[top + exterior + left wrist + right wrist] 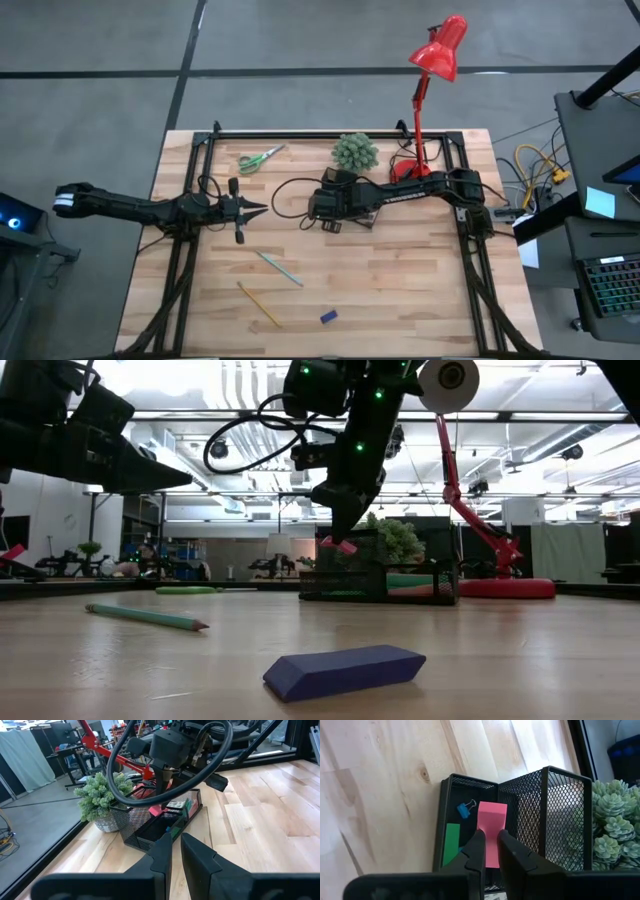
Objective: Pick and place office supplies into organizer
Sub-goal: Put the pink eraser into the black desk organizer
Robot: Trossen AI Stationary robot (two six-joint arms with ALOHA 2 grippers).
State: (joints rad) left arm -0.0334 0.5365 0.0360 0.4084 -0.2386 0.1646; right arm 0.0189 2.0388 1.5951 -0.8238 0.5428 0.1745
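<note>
R gripper (489, 851) hangs over the organizer (470, 782), clenched on the pink eraser (491, 827), eraser above a low compartment w/ a blue clip (465, 809) and green piece (451, 844). L gripper (262, 209) waits closed mid-table, holding nothing. Scissors (260, 158), two pencils (259, 304) and blue eraser (329, 317) lie loose on the table (400, 290).

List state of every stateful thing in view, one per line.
Right gripper: shut on pink eraser, over the organizer.
Left gripper: shut, empty, above bare table.
Scissors: blades closed, lying on table.
Red desk lamp: upright.
Blue binder clip: inside organizer.
</note>
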